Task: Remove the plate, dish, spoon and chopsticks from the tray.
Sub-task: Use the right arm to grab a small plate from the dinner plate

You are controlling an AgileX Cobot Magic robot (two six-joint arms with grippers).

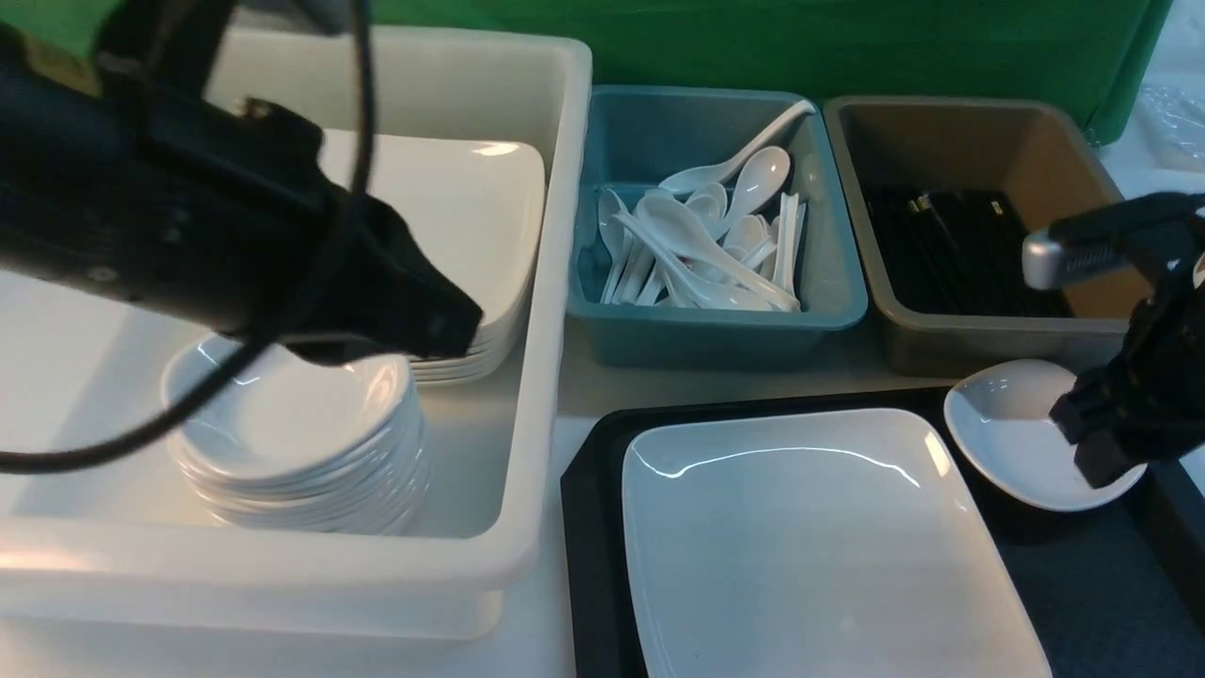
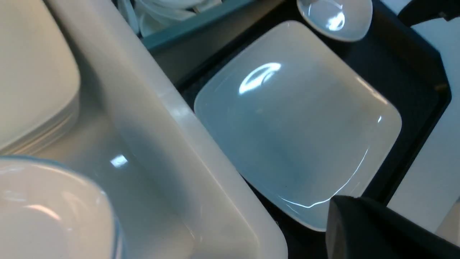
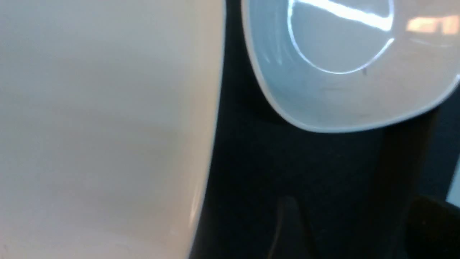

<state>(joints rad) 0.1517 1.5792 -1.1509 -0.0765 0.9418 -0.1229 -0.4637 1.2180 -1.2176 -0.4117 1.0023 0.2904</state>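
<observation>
Plate (image 1: 828,537), dish (image 1: 1012,433) on tray (image 1: 588,527), spoons (image 1: 706,245) in blue tub (image 1: 828,282), left pincer (image 1: 452,330) clenched, right pincer (image 1: 1097,443) unclear.

The front camera sits between the arms, looking forward and down over the white tub (image 1: 555,282) and tray (image 1: 588,527). The left wrist camera looks down from above that tub toward the tray. The right wrist camera hangs very close, blurred. All three share the plate (image 1: 819,546) and dish (image 1: 1007,433).

Black left tool (image 1: 442,325), looping black cable (image 1: 353,141), black right arm (image 1: 1148,377)
</observation>
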